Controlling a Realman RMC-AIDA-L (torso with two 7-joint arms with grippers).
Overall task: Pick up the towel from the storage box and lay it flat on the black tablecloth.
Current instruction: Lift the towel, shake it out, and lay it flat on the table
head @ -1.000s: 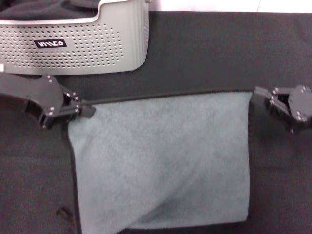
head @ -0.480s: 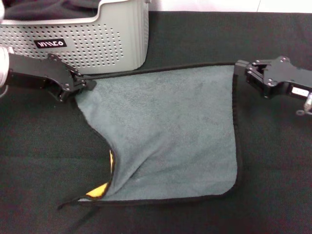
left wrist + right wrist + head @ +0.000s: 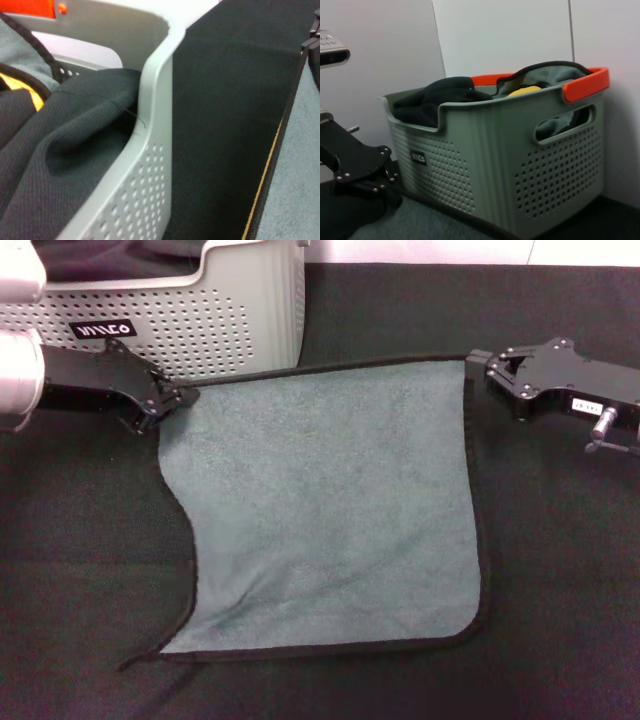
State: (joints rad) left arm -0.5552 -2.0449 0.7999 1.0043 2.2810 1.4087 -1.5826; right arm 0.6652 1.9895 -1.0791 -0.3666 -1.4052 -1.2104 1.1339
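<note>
Both grippers are pinched onto the far corners of the towel: the left gripper clamps the corner nearest the storage box, the right gripper clamps the opposite far corner, and the black stitched far edge runs taut between them; beneath everything the black tablecloth spreads widest, with bare cloth open to the right of the towel, in front of it and beyond its far edge; the towel lies grey-teal face up on it, mostly flat, its right and near edges fairly straight, its left edge curving inward, its near left corner drawn to a small point; the storage box sits at the far left, just beside the left gripper, holding dark fabric and another grey and yellow cloth; its rim carries an orange handle.
</note>
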